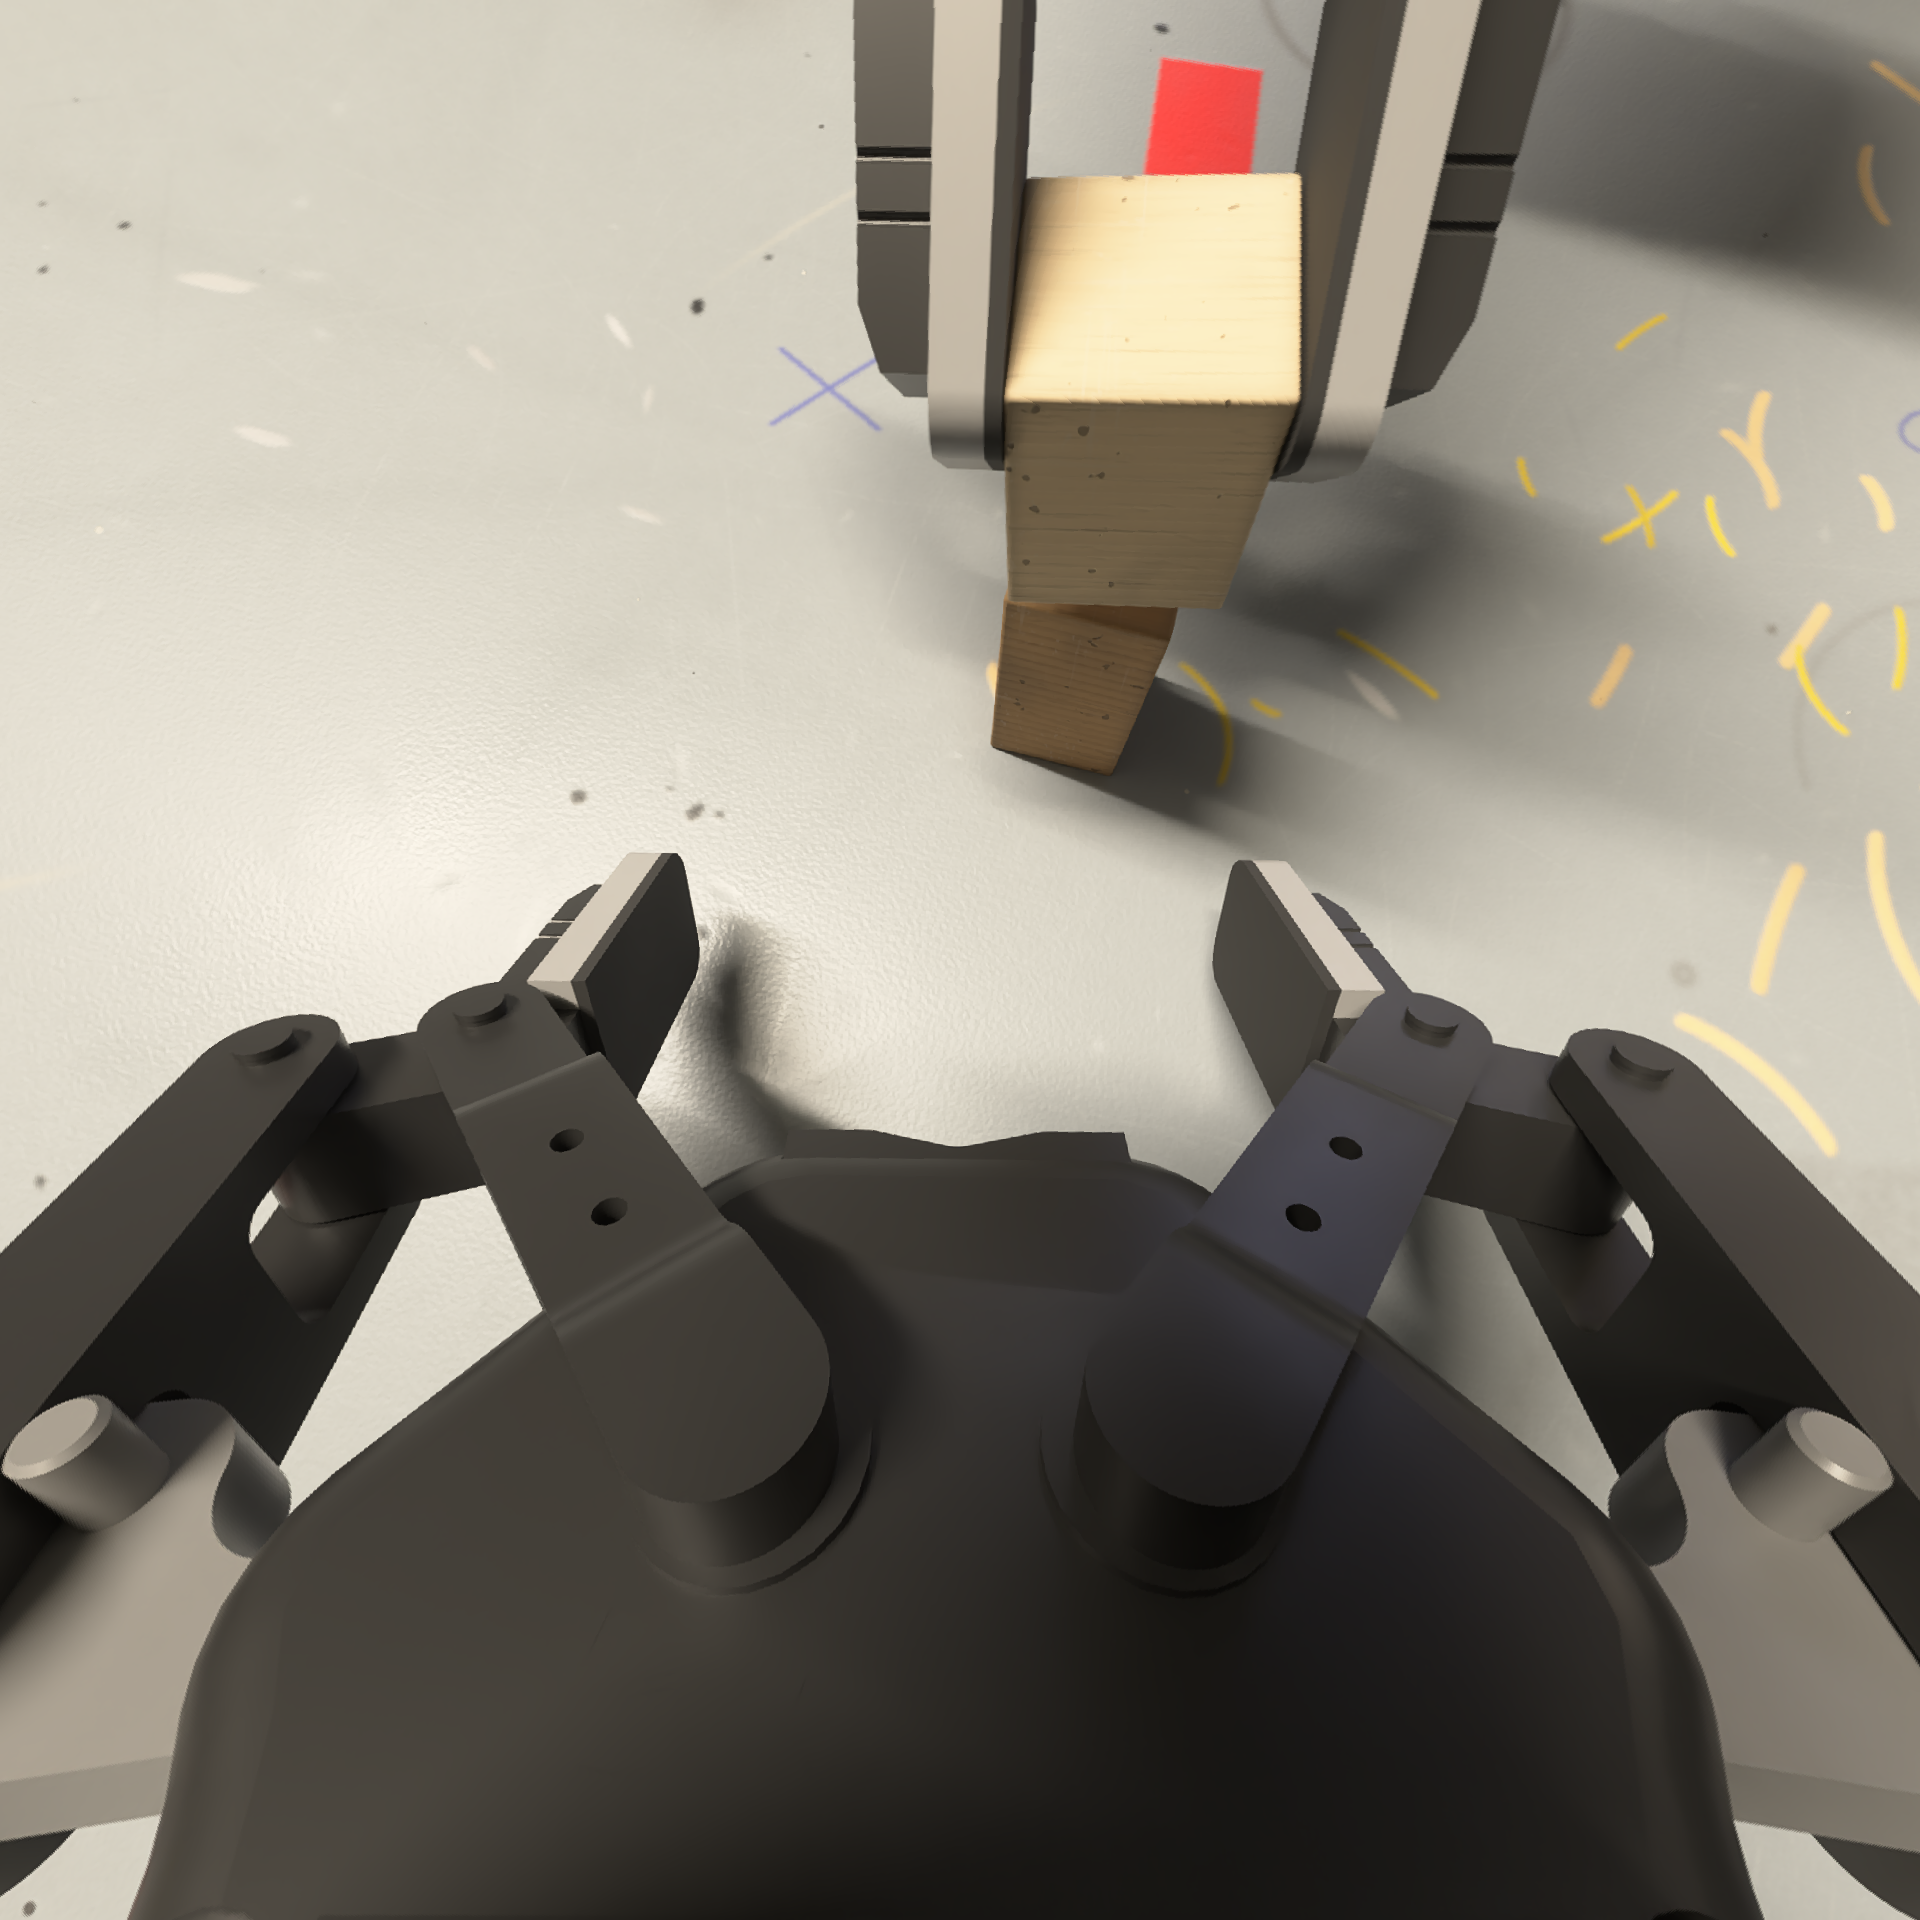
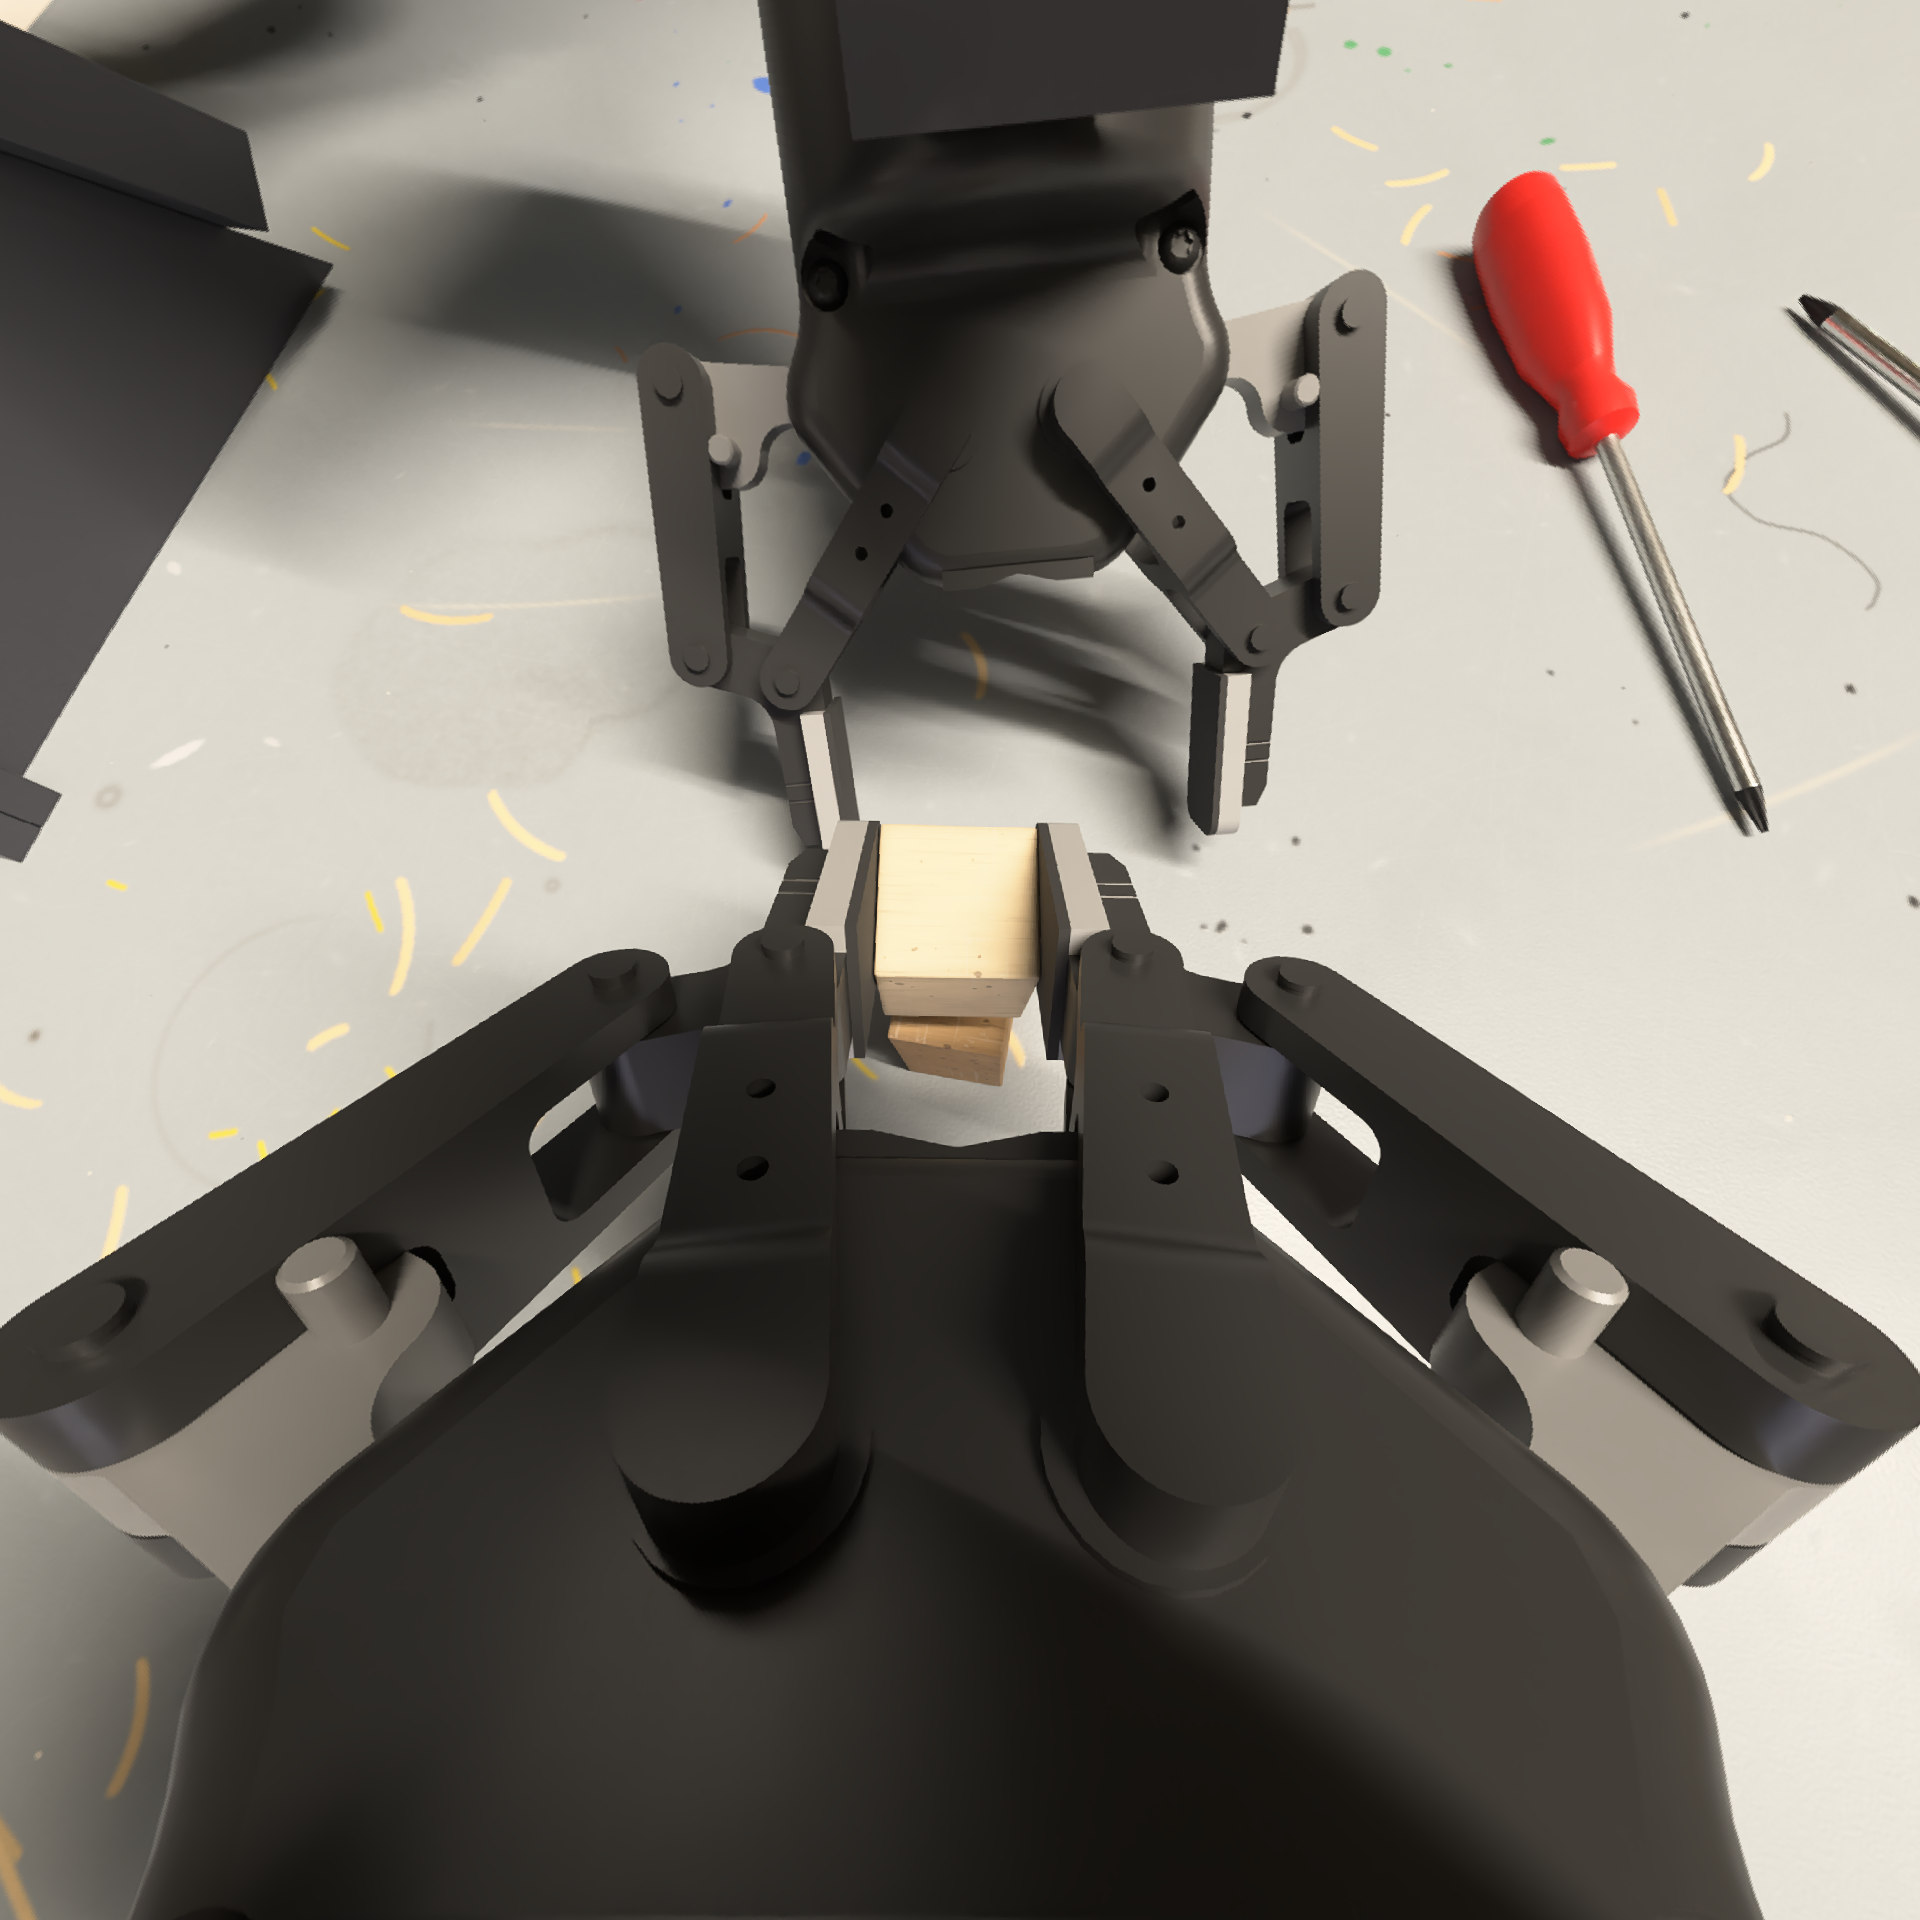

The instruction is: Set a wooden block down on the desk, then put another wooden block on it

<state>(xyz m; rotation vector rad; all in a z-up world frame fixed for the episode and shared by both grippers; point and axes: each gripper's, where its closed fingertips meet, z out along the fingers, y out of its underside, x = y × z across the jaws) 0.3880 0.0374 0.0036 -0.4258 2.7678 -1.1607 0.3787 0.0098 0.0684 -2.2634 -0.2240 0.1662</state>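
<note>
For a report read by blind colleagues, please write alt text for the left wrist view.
The right gripper holds a pale wooden block directly over a darker wooden block standing on the grey desk; whether the blocks touch is unclear. In the foreground, the left gripper is open and empty.

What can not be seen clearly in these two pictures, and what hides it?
- Contact between the pale upper block and the darker lower block: the overhang hides it in the left wrist view, the upper block itself in the right wrist view.
- Red patch, left wrist view: upper block covers its lower part.
- Dark object, right wrist view: cut off by the left edge.
- Pencil-like tool: cut off by the right edge.
</note>
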